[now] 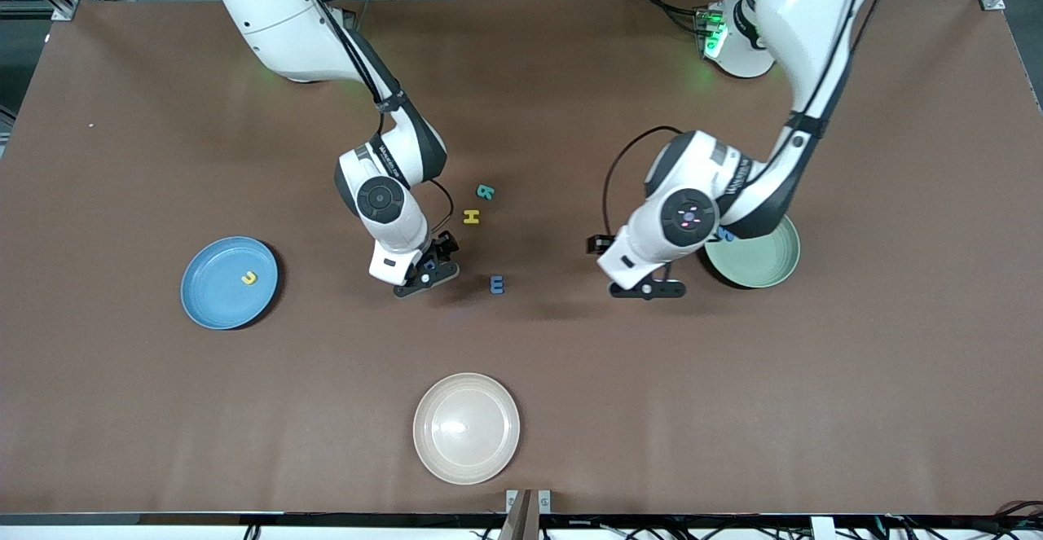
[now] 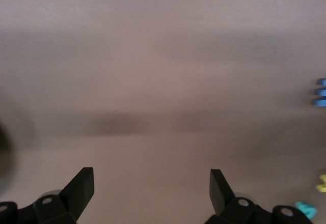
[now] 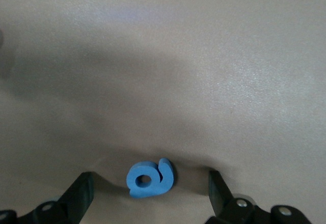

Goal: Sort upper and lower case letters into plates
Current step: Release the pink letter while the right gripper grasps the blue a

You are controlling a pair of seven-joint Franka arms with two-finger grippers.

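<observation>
Brown matte table [image 1: 163,377] filled nearly the whole front view; metal frame rails, cables and some orange items sat along the edge by the arm bases.

Right gripper [image 1: 425,277] hung low over the table's middle, fingers [image 3: 76,196] spread wide, with a blue Q-shaped letter [image 3: 151,179] lying flat on the surface between them, untouched by either. In the front view that letter was mostly hidden under the gripper.

Left gripper [image 1: 649,288] hovered over bare table just beside the mint green plate [image 1: 770,267], fingers [image 2: 81,188] also spread and holding nothing.

Blue E [image 1: 497,283] lay between the two grippers. Yellow H [image 1: 471,216] and teal R [image 1: 486,191] sat close together, farther from the front camera than the E.

Sky blue plate [image 1: 220,300] sat toward the right arm's end of the table with a yellow letter [image 1: 248,278] in it. A blue letter [image 1: 724,235] showed at the green plate's rim, partly hidden by the left arm; whether it lay inside could not be told.

Cream-white plate [image 1: 440,450] sat nearest the front camera.
</observation>
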